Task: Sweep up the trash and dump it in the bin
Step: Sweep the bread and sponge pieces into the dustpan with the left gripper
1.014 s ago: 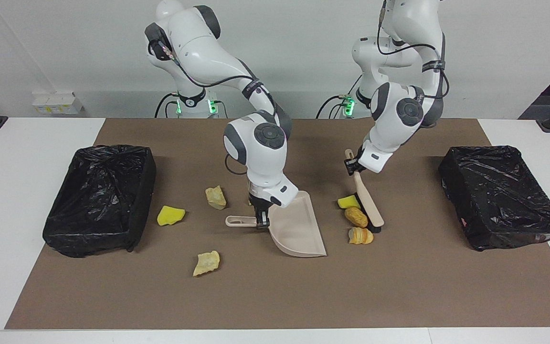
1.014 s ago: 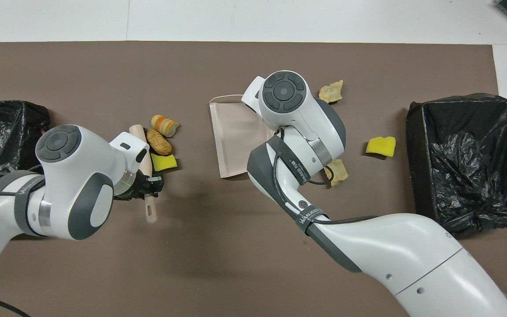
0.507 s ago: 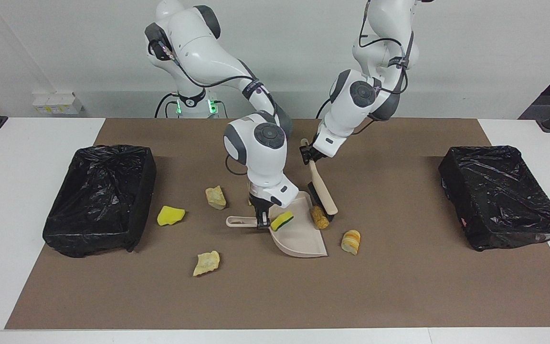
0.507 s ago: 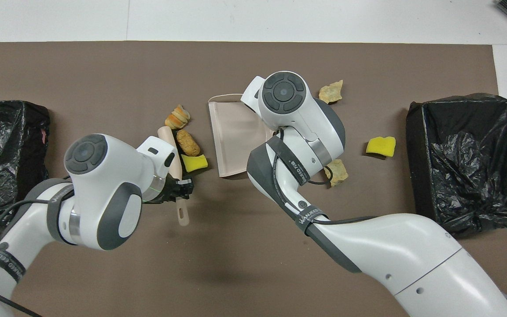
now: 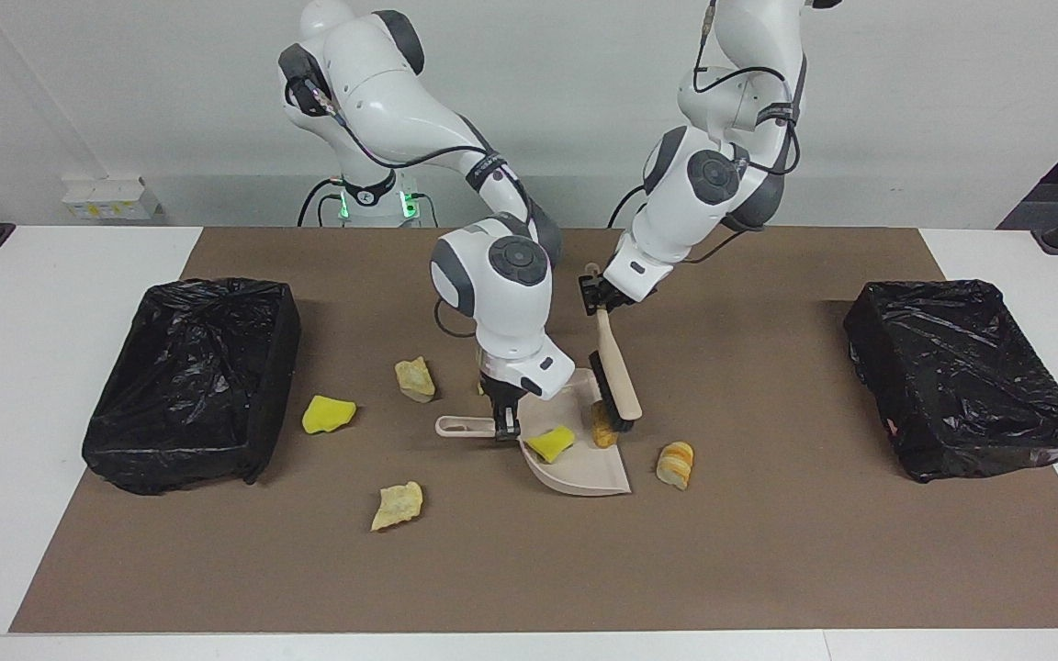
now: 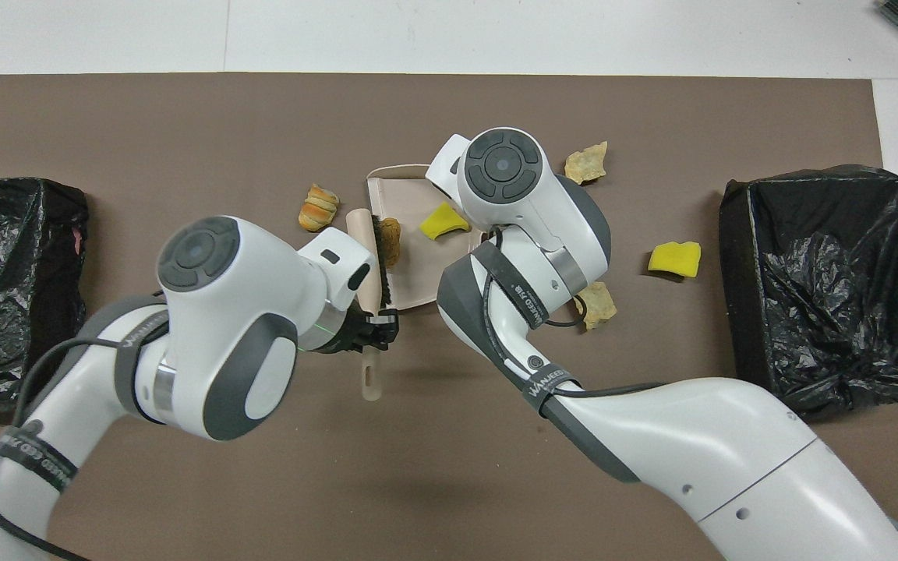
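Brown matting is swept by the brush (image 5: 614,386), gripped by the left gripper (image 5: 604,303). Since a second ago, a yellow sponge chunk (image 5: 551,442) and a brown piece (image 5: 602,428) are now in the dustpan (image 5: 584,473), held by the right gripper (image 5: 503,424). One bread-like piece (image 5: 674,464) is missed.

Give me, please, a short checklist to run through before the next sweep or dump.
1. Right gripper on the dustpan handle: ok.
2. Left gripper on the brush handle: ok.
3. Yellow sponge chunk inside the dustpan: ok.
4. Brown bread piece fully in: cannot tell; it sits at the pan's mouth against the bristles.
5. Striped bread piece collected: not ok; it lies on the mat beside the dustpan.
6. Trash at the right arm's end collected: not ok; three scraps remain on the mat.
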Controlling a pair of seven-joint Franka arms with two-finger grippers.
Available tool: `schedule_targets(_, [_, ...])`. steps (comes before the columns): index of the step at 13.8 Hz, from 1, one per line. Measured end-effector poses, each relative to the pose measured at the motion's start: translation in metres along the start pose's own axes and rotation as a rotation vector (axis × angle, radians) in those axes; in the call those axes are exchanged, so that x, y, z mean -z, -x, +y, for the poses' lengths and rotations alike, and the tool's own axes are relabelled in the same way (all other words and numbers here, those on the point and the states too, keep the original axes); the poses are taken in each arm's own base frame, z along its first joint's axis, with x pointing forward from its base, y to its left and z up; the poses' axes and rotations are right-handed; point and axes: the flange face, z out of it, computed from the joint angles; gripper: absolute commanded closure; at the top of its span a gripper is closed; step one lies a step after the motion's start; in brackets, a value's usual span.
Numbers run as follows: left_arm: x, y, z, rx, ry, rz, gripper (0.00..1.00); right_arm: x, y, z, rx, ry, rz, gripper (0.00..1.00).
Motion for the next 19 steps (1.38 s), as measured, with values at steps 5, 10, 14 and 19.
schedule_targets(5, [0.068,-0.043,-0.103,-0.104,-0.046,0.037,1.00,0.000,0.000,0.000,-0.018,0.000,0.001,1.00])
schedule_targets(10, [0.044,-0.072,-0.134,-0.148,-0.142,0.073,1.00,0.000,-0.004,-0.002,-0.067,0.000,0.002,1.00])
schedule_targets(14, [-0.010,-0.083,-0.133,-0.164,-0.144,0.074,1.00,0.001,-0.008,-0.003,-0.076,0.000,0.002,1.00])
schedule_targets(19, [-0.044,-0.055,-0.092,-0.201,-0.162,0.053,1.00,0.000,-0.008,-0.003,-0.077,0.000,0.002,1.00])
